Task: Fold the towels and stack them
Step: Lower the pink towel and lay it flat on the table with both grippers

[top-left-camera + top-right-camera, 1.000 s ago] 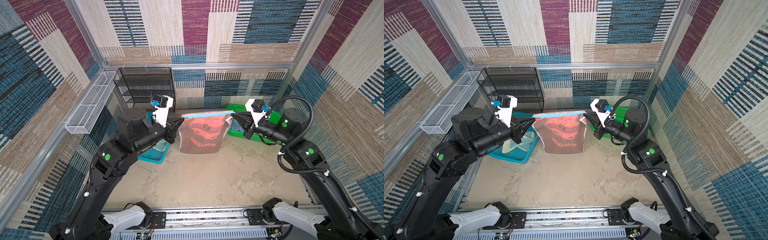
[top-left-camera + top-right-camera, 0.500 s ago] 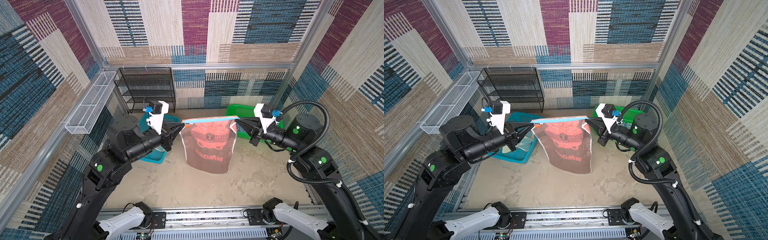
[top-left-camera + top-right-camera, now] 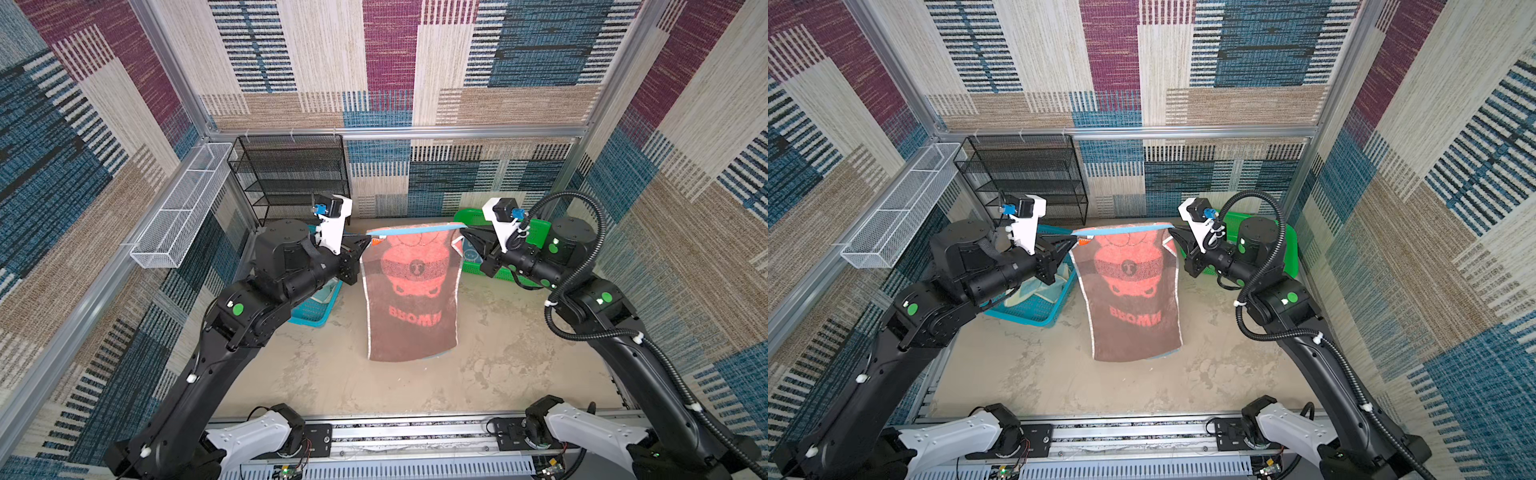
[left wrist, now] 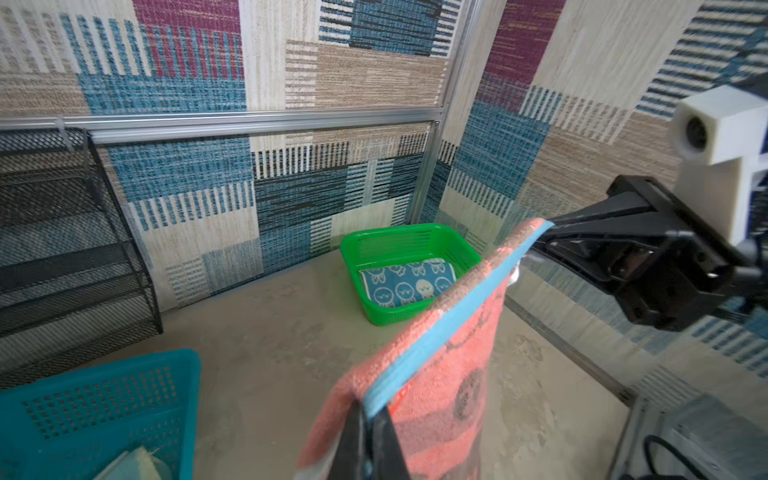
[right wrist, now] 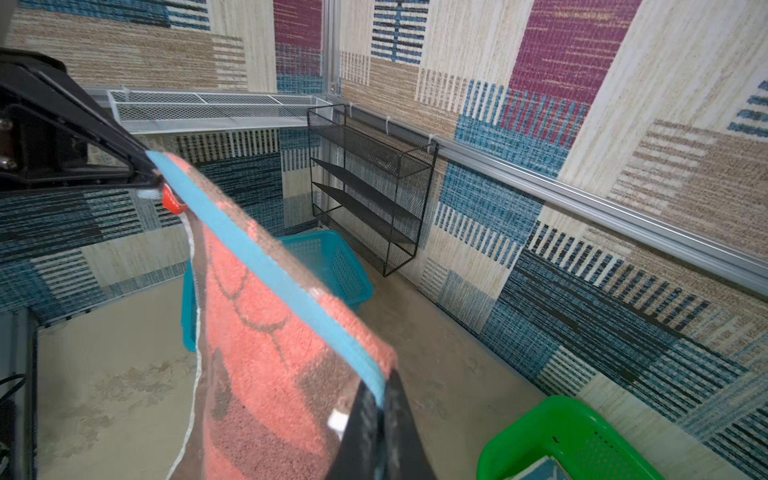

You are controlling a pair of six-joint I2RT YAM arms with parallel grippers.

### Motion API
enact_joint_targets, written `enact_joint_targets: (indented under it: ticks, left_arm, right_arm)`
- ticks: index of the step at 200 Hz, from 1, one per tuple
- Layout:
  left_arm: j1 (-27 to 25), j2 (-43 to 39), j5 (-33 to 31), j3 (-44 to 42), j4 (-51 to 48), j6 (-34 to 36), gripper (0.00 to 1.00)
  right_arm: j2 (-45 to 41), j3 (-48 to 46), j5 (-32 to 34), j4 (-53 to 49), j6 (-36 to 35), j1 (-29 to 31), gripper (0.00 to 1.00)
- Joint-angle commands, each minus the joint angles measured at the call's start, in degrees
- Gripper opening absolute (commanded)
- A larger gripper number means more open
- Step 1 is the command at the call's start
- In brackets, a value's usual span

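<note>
A brown towel with a coral bear (image 3: 411, 291) (image 3: 1129, 291) hangs stretched by its blue top hem between my two grippers, above the middle of the table. My left gripper (image 3: 368, 237) (image 3: 1074, 237) (image 4: 370, 409) is shut on the hem's left corner. Shut on the right corner is my right gripper (image 3: 461, 227) (image 3: 1170, 226) (image 5: 380, 399). The cloth (image 4: 436, 374) (image 5: 257, 332) drapes down and forward. A folded blue towel with white faces (image 4: 409, 282) lies in the green basket (image 4: 353, 249). A cream cloth (image 3: 1038, 286) lies in the blue basket (image 3: 1034, 307).
The green basket (image 3: 469, 216) stands at the back right and the blue basket (image 3: 311, 316) at the left, under my left arm. A black wire shelf (image 3: 291, 178) stands against the back wall, and a white mesh tray (image 3: 178, 208) hangs on the left wall.
Both grippers kept hold of the towel's corners. The towel now hangs longer in view, and its lower edge has swung toward the front of the table.
</note>
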Motion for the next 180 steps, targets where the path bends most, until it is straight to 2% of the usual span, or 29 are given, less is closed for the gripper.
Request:
enact_joint_targets:
  ticks: [1, 34, 94, 135, 180]
  left_arm:
    - [0.78, 2.40, -14.72, -0.34, 2.91, 3.73, 0.00]
    - [2.48, 8.53, -15.52, -0.70, 7.01, 6.25, 0.00]
    - [5.14, 19.07, -14.66, -1.25, 12.49, 9.35, 0.00]
    - [5.49, 25.00, -15.09, -5.88, 15.38, 8.84, 0.00]
    - [5.54, 32.31, -17.64, -7.06, 15.36, 7.20, 0.00]
  right_arm:
    - [3.00, -0.13, 15.23, 4.09, -0.26, -0.73, 0.00]
    - [8.81, -0.71, 15.88, 7.95, 0.10, -2.85, 0.00]
    - [17.60, -4.12, 10.90, 13.29, 0.93, -6.82, 0.00]
    - [22.55, -9.22, 10.59, 16.09, 2.90, -7.17, 0.00]
    - [27.55, -12.40, 10.31, 17.63, 4.14, -7.15, 0.00]
